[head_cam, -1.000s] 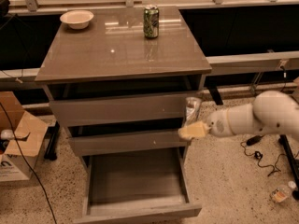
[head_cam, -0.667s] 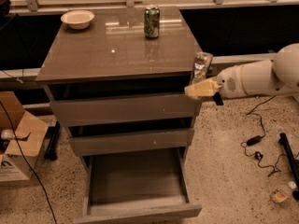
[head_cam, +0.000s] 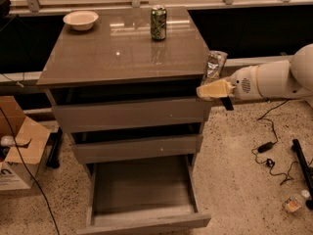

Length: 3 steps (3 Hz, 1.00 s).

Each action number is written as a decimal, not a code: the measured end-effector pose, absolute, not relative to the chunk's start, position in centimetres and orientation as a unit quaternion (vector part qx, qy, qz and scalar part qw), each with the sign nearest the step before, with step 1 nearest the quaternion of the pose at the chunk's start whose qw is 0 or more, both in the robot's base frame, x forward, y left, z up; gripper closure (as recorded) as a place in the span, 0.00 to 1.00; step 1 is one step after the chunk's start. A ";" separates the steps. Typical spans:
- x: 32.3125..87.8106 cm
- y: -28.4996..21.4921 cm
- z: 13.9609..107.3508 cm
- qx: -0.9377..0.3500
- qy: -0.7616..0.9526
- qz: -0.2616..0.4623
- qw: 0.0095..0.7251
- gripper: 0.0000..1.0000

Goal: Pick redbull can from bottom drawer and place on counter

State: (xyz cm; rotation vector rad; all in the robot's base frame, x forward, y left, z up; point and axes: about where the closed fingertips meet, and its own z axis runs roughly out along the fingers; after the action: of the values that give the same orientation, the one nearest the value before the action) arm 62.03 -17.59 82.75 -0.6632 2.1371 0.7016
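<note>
My gripper point(head_cam: 214, 88) is at the right front corner of the counter point(head_cam: 122, 53), level with its edge. It is shut on the redbull can point(head_cam: 214, 66), a slim silvery can that leans a little to the right above the pale fingers point(head_cam: 215, 89). The can is beside the counter's right edge, not over it. The bottom drawer point(head_cam: 142, 192) stands pulled open below and its box is empty. The white arm point(head_cam: 274, 80) reaches in from the right.
A wider green can point(head_cam: 158, 22) stands at the back of the counter and a white bowl point(head_cam: 80, 19) at its back left. A cardboard box point(head_cam: 17, 151) sits on the floor at left. Cables point(head_cam: 269, 151) and a small bottle point(head_cam: 293, 202) lie on the floor at right.
My gripper has risen with the can from the level of the middle drawer to the counter's edge, staying at the cabinet's right side.
</note>
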 end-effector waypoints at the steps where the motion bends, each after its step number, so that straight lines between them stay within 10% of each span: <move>1: 63.8 -16.3 84.9 -0.292 0.830 0.245 0.407 1.00; 3: 70.2 -9.7 90.4 -0.411 0.777 0.183 0.440 1.00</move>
State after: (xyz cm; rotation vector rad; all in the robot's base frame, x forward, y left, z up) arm 70.16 -9.73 90.38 -1.0211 1.9296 0.4550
